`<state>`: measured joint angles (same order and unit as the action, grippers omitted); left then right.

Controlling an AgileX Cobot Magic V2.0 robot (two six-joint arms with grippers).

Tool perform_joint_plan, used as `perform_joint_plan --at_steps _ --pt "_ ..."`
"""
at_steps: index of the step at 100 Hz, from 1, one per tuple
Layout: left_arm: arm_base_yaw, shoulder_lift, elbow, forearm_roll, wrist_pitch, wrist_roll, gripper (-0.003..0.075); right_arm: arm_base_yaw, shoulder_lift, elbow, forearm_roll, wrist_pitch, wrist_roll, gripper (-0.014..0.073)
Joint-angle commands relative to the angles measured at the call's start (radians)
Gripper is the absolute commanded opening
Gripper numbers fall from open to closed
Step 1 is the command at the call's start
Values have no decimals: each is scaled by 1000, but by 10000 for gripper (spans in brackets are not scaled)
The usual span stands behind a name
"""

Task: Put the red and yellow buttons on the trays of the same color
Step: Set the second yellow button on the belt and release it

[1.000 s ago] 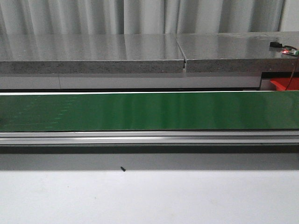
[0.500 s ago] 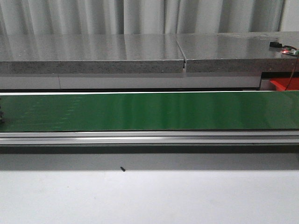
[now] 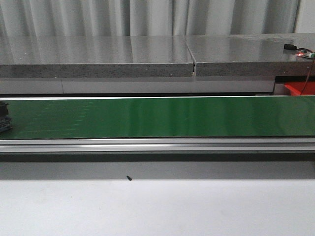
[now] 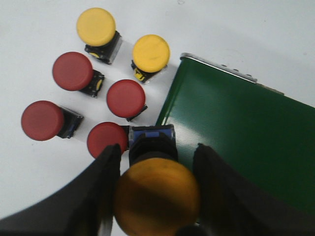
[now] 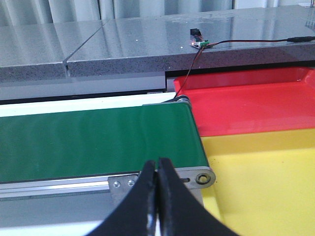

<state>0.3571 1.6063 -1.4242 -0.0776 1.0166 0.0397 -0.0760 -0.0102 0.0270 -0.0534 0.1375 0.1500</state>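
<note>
Yellow button (image 4: 156,194) clamped between left gripper (image 4: 156,196) fingers, over green belt (image 4: 246,142) end; right gripper (image 5: 157,196) closed, empty.

Front and wrists: shared conveyor belt (image 3: 157,117)

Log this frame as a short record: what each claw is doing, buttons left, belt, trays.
left claw: shut on yellow button, at the belt end
right claw: shut, empty, at the belt's other end
loose buttons: four red, two yellow
belt: bare
red tray: empty
yellow tray: empty
</note>
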Motion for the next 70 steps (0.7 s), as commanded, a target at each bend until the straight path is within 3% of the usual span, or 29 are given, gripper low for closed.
perform_joint_plan --at_steps 1,48,70 --pt "-25 -46 -33 -13 -45 0 104 -7 -21 -14 -4 -86 -2 -66" --pt "-43 54 14 -41 -54 0 105 -7 -21 -14 -4 -86 -2 -66" --pt "-43 98 17 -75 -43 0 148 -7 -21 -14 -4 -86 -2 -66"
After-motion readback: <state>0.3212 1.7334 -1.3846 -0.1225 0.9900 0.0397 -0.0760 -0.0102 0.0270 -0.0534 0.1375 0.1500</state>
